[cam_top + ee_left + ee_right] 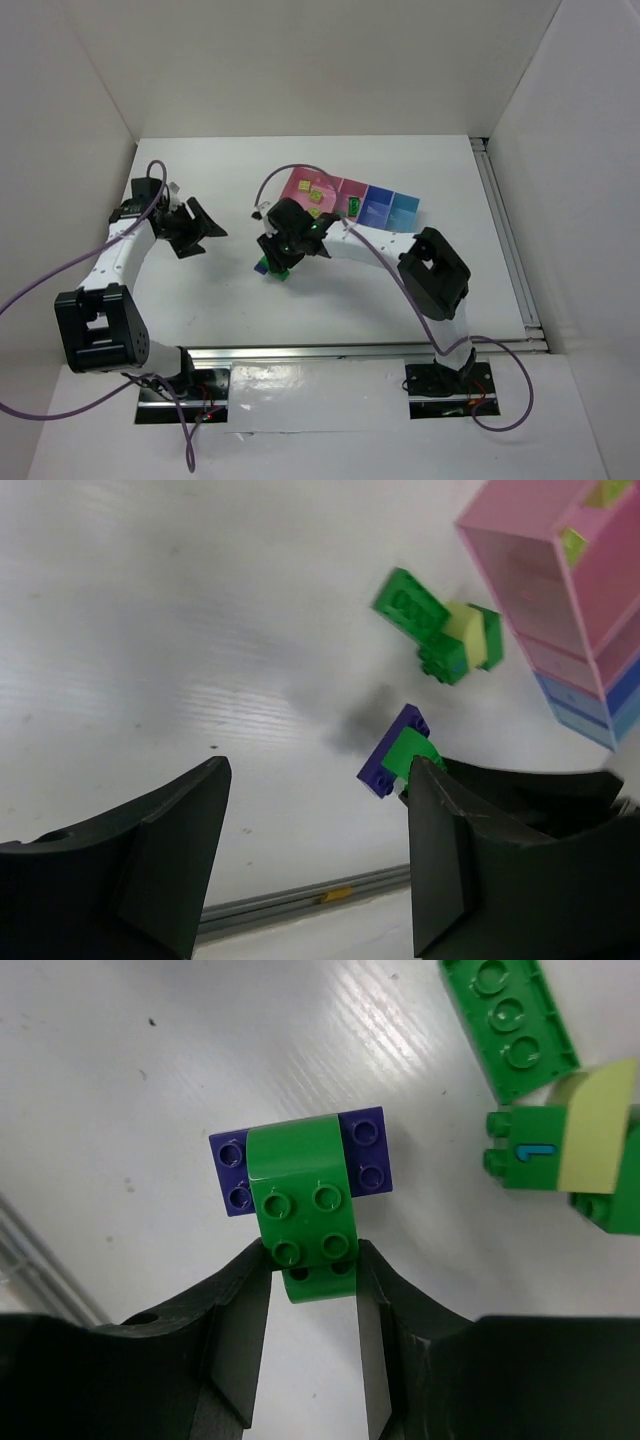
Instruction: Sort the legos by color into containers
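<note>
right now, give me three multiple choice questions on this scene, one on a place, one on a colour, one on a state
1. Where does the green brick in the right end effector sit?
A inside a bin
B on a purple brick above the table
C on the metal rail

2. What colour are the bricks in the pink bin?
A red
B black
C lime-yellow

3. How is the left end effector?
A open, nothing between its fingers
B shut on a brick
C shut on a bin wall

Answers:
1 B, the right wrist view shows it stacked across the purple brick.
2 C, the top view shows lime-yellow bricks there.
3 A, its fingers stand wide apart over the table.
</note>
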### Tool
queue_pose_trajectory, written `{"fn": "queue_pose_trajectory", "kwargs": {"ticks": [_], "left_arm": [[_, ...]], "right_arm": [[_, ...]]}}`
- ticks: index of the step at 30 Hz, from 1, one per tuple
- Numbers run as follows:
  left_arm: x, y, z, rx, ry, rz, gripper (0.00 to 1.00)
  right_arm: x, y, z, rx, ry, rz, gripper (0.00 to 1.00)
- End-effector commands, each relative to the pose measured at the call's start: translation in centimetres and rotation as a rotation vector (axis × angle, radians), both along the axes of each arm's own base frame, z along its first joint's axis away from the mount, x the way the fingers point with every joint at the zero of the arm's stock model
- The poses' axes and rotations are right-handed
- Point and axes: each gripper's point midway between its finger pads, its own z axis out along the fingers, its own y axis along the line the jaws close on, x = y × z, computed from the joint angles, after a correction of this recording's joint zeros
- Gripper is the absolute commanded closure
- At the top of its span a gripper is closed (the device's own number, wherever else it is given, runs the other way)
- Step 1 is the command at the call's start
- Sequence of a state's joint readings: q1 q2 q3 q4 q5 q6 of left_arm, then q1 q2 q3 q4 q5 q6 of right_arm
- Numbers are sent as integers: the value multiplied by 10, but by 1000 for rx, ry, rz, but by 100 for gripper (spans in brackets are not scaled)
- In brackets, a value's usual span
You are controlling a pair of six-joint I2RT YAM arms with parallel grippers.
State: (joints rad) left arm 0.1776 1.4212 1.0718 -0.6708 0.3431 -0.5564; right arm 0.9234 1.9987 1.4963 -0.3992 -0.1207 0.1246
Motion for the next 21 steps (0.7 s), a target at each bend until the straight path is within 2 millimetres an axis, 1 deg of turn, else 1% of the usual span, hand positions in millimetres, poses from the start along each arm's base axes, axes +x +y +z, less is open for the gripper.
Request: {"fn": "queue_pose_trajectory", "kwargs": {"ticks": [1, 2, 3, 4, 5, 6, 8, 9, 10, 11, 12, 13, 14, 15, 16, 17, 18, 20, 21], "left_arm": [[7, -38, 33, -153, -200, -166, 25], [13, -42, 40, -171, -245, -188, 25], [11, -52, 42, -198, -257, -226, 26], [8, -70, 45, -242, -273, -306, 26], [7, -78, 45, -261, -270, -341, 26], [12, -84, 41, -281, -253, -370, 26], [9, -99, 41, -351, -230, -429, 26], [8, -103, 38, -366, -215, -442, 27], [9, -105, 41, -381, -230, -455, 27], [13, -105, 43, -374, -258, -461, 27], [14, -106, 45, -380, -270, -469, 27], [15, -107, 47, -387, -280, -476, 27], [14, -109, 47, -384, -271, -473, 27], [14, -109, 47, -384, -271, -472, 27], [17, -108, 49, -373, -280, -469, 27], [17, -112, 45, -382, -261, -468, 27], [18, -111, 42, -388, -238, -447, 27], [21, -111, 44, -392, -249, -438, 27], [23, -110, 43, -387, -243, -425, 27]], "right_arm": [[6, 6, 57, 205, 37, 14, 76], [7, 3, 60, 214, 55, 19, 76], [8, 1, 65, 227, 73, 37, 76], [8, -2, 76, 257, 117, 67, 76], [7, -3, 77, 271, 142, 93, 76], [7, -5, 78, 285, 170, 114, 76], [5, -11, 88, 323, 214, 159, 76], [4, -13, 84, 325, 235, 170, 76], [4, -16, 85, 333, 254, 172, 76], [5, -19, 89, 359, 268, 191, 76], [5, -23, 87, 366, 287, 192, 76], [5, -25, 93, 383, 288, 198, 76], [4, -32, 92, 385, 300, 189, 76], [4, -32, 96, 390, 293, 192, 76], [4, -37, 96, 390, 292, 182, 76], [4, -37, 96, 390, 292, 182, 76], [9, -42, 94, 381, 294, 162, 76], [9, -45, 90, 359, 297, 142, 76], [19, -55, 80, 301, 278, 78, 76]]}}
